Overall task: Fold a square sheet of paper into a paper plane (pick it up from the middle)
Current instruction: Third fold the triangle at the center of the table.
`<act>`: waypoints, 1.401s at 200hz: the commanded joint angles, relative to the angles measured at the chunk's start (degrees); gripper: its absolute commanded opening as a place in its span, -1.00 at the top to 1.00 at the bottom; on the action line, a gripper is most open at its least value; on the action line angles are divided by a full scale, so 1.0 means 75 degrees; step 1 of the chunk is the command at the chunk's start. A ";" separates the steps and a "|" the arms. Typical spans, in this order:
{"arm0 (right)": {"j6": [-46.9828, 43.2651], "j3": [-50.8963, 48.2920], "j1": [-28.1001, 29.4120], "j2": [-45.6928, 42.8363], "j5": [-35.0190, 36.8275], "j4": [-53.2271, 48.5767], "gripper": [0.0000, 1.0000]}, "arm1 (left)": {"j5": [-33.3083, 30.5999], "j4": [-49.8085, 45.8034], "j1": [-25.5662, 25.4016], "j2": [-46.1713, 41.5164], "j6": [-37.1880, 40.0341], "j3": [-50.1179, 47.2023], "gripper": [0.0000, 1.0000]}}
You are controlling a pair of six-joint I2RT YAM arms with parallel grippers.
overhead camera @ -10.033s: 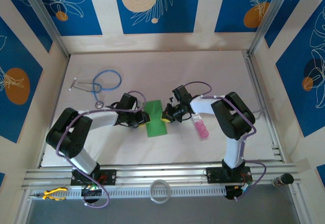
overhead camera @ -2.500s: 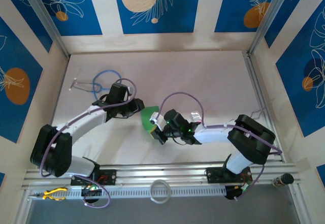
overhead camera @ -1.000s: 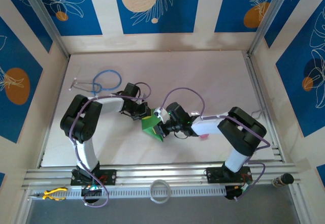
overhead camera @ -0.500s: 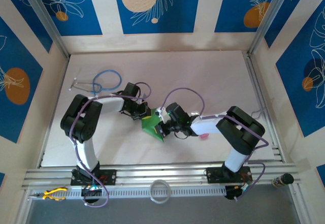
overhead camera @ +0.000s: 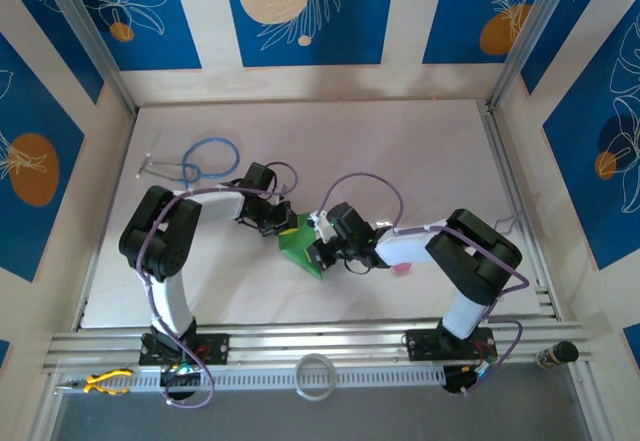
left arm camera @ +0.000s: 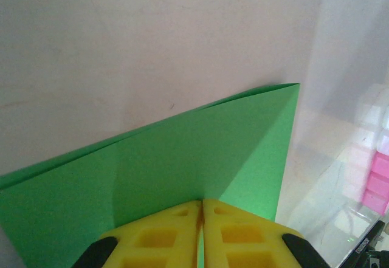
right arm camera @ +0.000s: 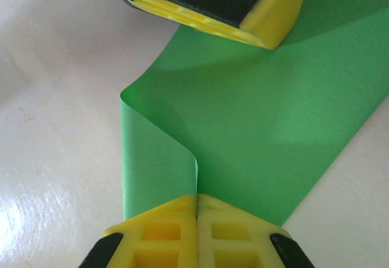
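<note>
Finds the square sheet of paper [overhead camera: 298,244], already creased into a narrower green shape, just toward 6 o'clock from the middle of the table [overhead camera: 420,161] in the top view. Pinches it from two sides: with the left gripper [overhead camera: 283,223] at its 11 o'clock edge and with the right gripper [overhead camera: 318,251] at its 4 o'clock edge. Keeps both pairs of jaws pressed together on the paper, the two grippers near each other.

From the left wrist, shows the left gripper [left arm camera: 200,210] clamped at 6 o'clock, with green paper [left arm camera: 182,152] running out toward 12 o'clock. Shows two layers along the upper edge and a sharp corner at 1 o'clock. Catches a pink compartment box at 4 o'clock.

From the right wrist, shows the right gripper [right arm camera: 196,204] closed at 6 o'clock on a flap of the sheet [right arm camera: 255,116] that curls up toward 11 o'clock. Shows one of the left gripper's yellow fingers [right arm camera: 213,6] over the paper at 12 o'clock.

Cannot tell whether the sheet touches the table. Places the blue-tubed stethoscope [overhead camera: 195,166] well apart, at 10 o'clock from the paper.
</note>
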 commanded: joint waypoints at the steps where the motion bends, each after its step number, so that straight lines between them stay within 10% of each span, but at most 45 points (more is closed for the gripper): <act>1: 0.0096 0.0052 -0.0027 -0.0087 0.0148 -0.0185 0.91 | -0.0342 -0.0374 0.0027 0.0122 0.0101 -0.0006 0.75; 280: -0.0009 0.0271 0.0082 0.0035 0.0504 -0.0564 0.91 | -0.0300 -0.0330 0.0027 0.0122 0.0070 -0.0009 0.75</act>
